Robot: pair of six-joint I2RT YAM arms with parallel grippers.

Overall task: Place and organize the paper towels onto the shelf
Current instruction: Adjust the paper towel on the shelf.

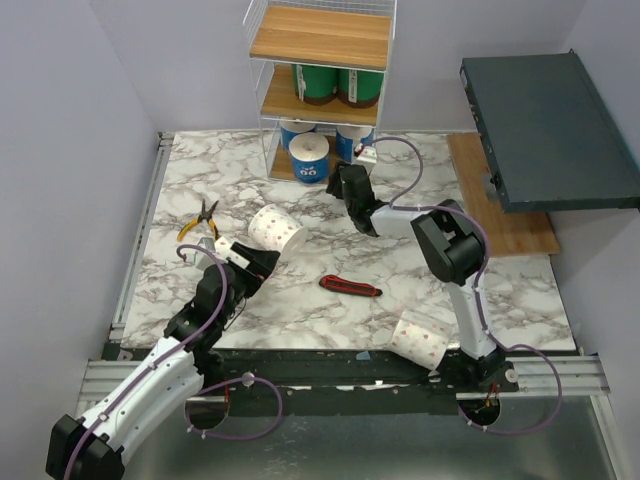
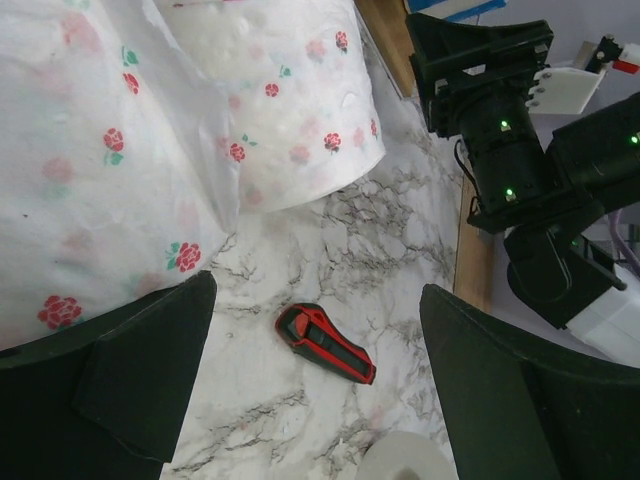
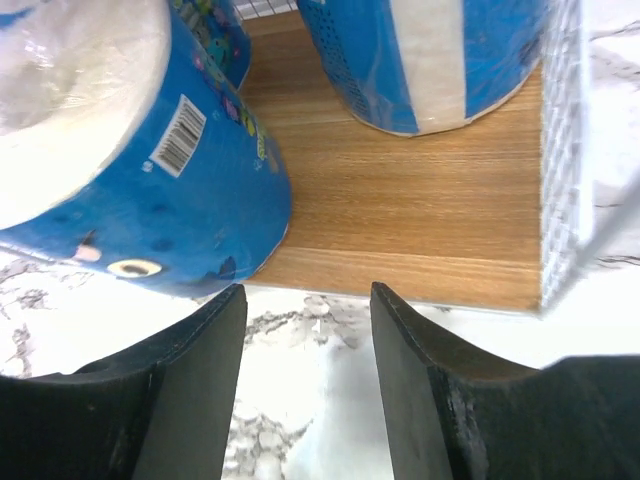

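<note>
- Placement at the shelf (image 3: 420, 210) seems the step in hand: the blue roll (image 3: 150, 170) sits at the bottom tier's front edge, apparently overhanging the table (image 1: 190, 170), so a gentle nudge inward, beside the second blue roll (image 3: 430, 60), would seat it.
- Right gripper (image 3: 307, 300) stands just before that roll, jaws apart, holding nothing.
- Left gripper (image 2: 315, 290), spread wide and empty, faces a rose-dotted white roll (image 2: 280, 100) lying close ahead.

The white wire-frame shelf (image 1: 322, 38) has matt, grained light-brown wooden tiers. At its foot, the blue-wrapped paper towel roll (image 3: 200, 170) wears glossy plastic film. Before the shelf, the grey-veined marble-look counter (image 1: 290, 320) looks smooth.
</note>
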